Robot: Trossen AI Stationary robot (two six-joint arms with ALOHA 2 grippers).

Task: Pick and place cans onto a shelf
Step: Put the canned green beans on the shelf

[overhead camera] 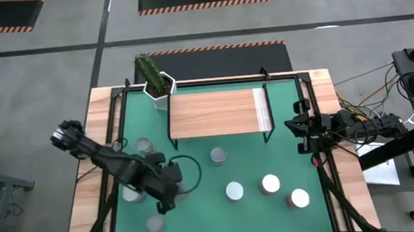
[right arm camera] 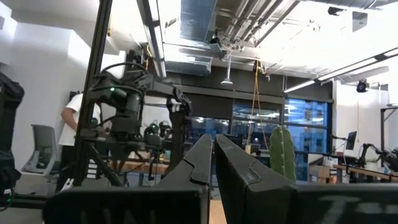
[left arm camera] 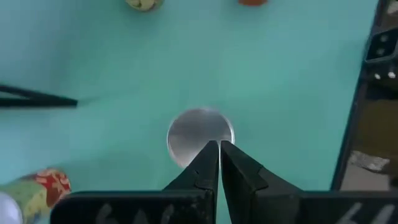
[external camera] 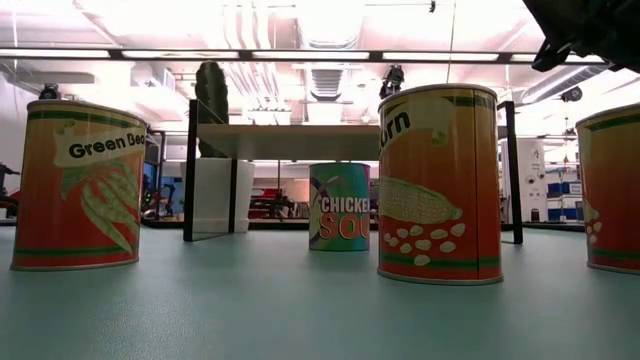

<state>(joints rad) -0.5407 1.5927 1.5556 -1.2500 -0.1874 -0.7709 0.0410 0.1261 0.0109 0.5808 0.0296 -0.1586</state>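
Left tool (left arm camera: 219,146), fingers pinched together, hovers above a silvery-topped metal can (left arm camera: 200,132); rigid, slick—best gripped across its sides.

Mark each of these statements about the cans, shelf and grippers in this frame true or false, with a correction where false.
1. The shelf has no cans on it. True.
2. The left gripper holds a can. False: it is shut and empty, hovering over a can standing on the green mat.
3. The right gripper is over the table's right edge, away from the cans. True.
4. The cactus pot stands at the shelf's right end. False: it is at the far-left corner.
5. One can is labelled chicken soup. True.
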